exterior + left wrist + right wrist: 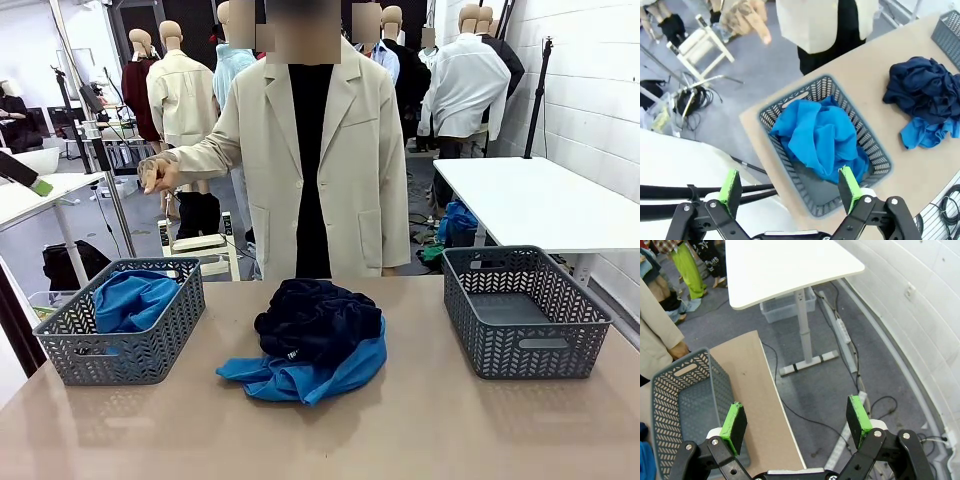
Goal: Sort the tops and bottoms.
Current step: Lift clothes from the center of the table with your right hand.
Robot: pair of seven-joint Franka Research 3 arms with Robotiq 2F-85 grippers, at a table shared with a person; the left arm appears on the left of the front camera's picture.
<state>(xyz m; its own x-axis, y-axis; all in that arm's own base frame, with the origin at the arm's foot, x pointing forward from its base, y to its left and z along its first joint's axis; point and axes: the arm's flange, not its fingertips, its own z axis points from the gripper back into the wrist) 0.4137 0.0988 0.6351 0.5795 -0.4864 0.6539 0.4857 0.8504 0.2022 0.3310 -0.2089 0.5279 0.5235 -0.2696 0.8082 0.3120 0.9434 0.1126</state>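
The tops, bright cobalt-blue soft fabric shirts, lie in two places in the front view. One top [130, 298] is bunched in the left grey lattice plastic basket [150, 350]. A second top [310, 378] lies mid-table under the bottoms [315, 318], a crumpled dark navy heap of soft fabric with a small white label. The right grey lattice plastic basket [480, 325] holds nothing. We judge the step in hand to be fetching the bottoms for it. To do it well, we pinch high on the navy heap alone, lift straight up, and watch that the blue cloth beneath does not trail along.

The left wrist view adds what the front view lacks: the left gripper [790, 189], jaws spread wide and holding nothing, hangs above the left basket and its top [817, 137]. The navy heap [922, 87] sits well apart from it.

The right wrist view gives us the right gripper [796, 422], likewise spread and empty, over the table's edge and the floor, with the right basket [667, 390] off to one side. That gripper looks the better placed to fill it.
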